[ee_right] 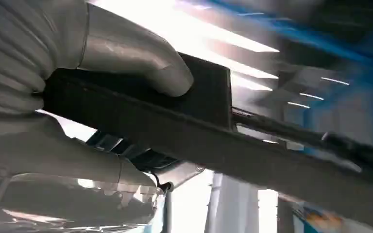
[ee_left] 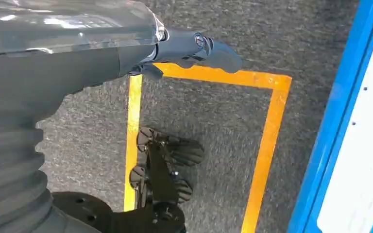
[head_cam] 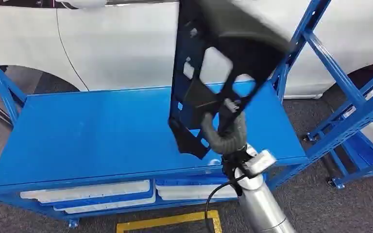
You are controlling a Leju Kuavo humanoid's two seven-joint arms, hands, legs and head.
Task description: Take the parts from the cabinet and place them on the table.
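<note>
Right hand [head_cam: 228, 127] grips a black perforated plastic panel [head_cam: 213, 63], holding it upright above the blue table [head_cam: 92, 131]. Left hand [ee_left: 194, 48] hangs over yellow floor tape [ee_left: 267, 141], fingers apart, holding nothing. No lettering is legible.

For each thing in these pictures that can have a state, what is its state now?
Black part: held up above the blue table, not yet set down.
Right hand: grips the black part.
Left hand: holds nothing, hangs over the carpet by the yellow floor line.
Blue table: its top is bare where it shows.
White trays: lying on the shelf below the table top.
</note>
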